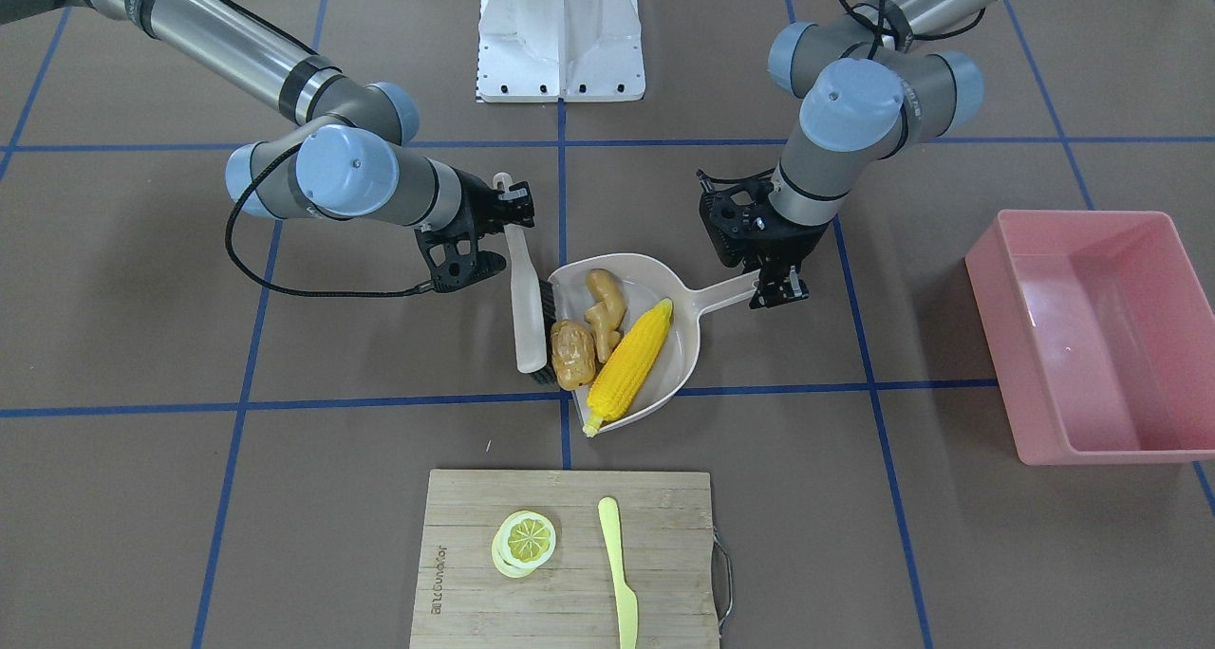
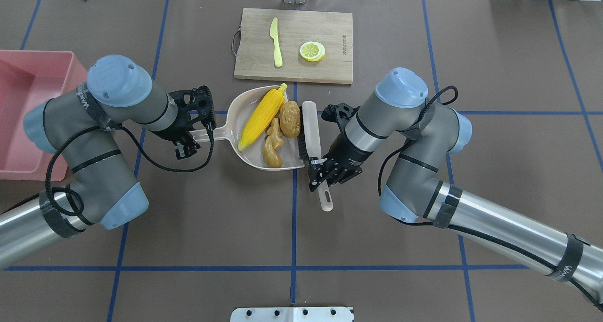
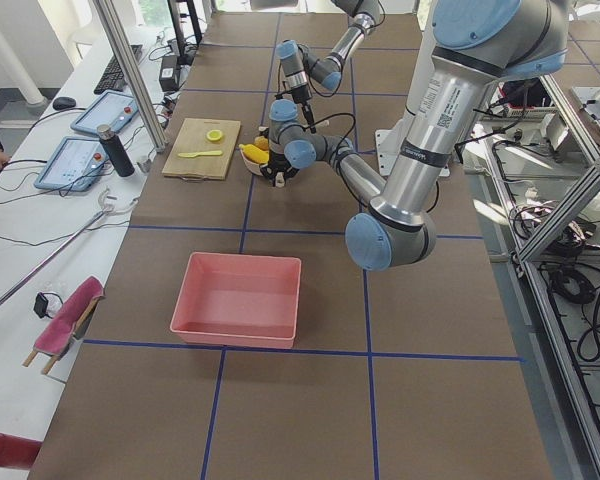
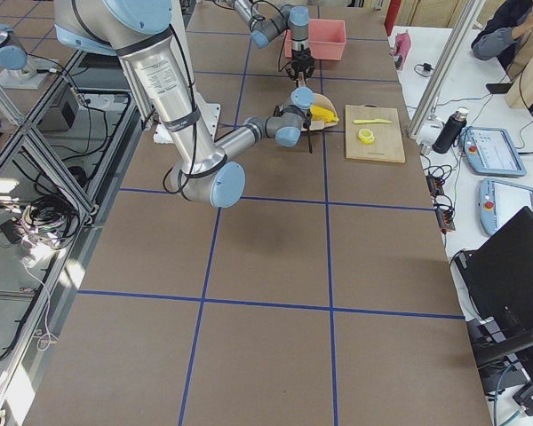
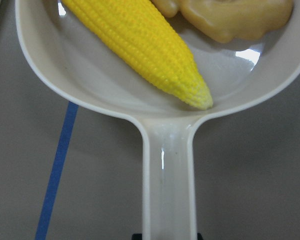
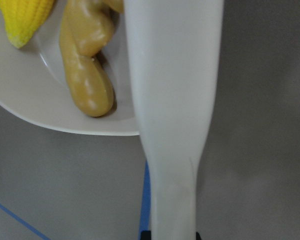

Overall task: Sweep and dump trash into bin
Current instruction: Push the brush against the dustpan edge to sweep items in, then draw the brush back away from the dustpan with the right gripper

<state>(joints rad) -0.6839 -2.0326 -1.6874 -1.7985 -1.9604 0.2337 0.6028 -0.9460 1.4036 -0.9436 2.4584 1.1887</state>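
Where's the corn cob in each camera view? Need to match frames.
Front-facing: corn cob centre, in the dustpan.
Overhead: corn cob upper centre, below the cutting board.
Exterior left: corn cob small, upper left.
Exterior right: corn cob small, top centre.
Left wrist: corn cob across the top.
Right wrist: corn cob tip, top-left corner.
Shared landmark: the dustpan it lies in.

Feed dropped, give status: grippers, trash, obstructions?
Left gripper shut on dustpan handle, right gripper shut on brush. Corn, ginger in dustpan; potato at its lip against brush. Nothing seen blocking bin.
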